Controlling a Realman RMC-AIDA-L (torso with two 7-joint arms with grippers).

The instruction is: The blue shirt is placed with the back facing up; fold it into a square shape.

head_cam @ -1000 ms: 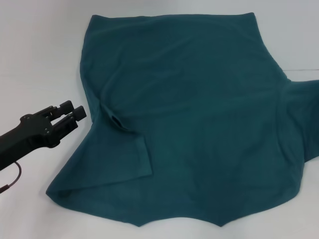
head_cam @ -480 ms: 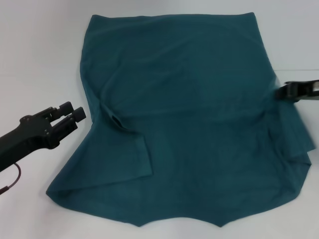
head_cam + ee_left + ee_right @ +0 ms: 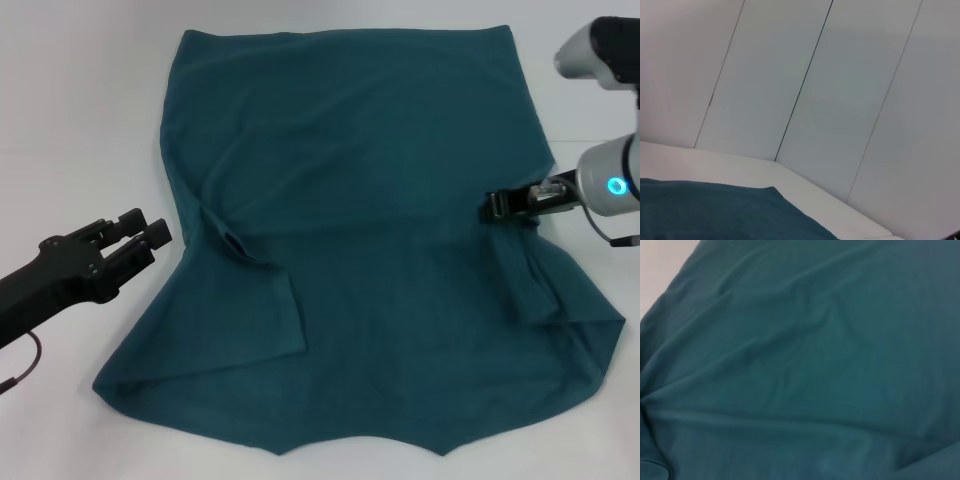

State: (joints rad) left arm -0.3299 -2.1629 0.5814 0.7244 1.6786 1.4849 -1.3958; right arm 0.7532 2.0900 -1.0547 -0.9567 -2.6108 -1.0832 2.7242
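Lying: blue shirt (image 3: 370, 240) spread flat over the middle of the white desk (image 3: 80, 110), reaching from near the far edge to the near edge

Shirt's far side: straight hem running along the far part of the desk, both corners lying flat

Shirt's left side: sleeve folded inward onto the body, with a small raised pucker at the fold and a loose flap pointing toward the near edge

Shirt's right side: fabric drawn inward over the body, rumpled into folds below the right tool, with a creased corner toward the near right of the desk

Shirt's near side: wavy edge with shallow points, close to the desk's near edge

Right tool (image 3: 497, 208): over the shirt's right part, reaching in from the right edge of the desk, tips pressed together and pinching a bunch of shirt fabric

Right arm: grey body with a lit blue ring, just beside the shirt's right border

Right wrist view: filled with teal fabric (image 3: 805, 365) in soft creases, a sliver of pale desk at one corner

Left tool (image 3: 140, 233): above bare desk just beside the shirt's left border, not touching the fabric, black fingers (image 3: 152, 236) slightly spread and holding nothing

Left wrist view: one corner of the shirt (image 3: 725, 210) on the desk, pale panelled wall (image 3: 830, 90) beyond
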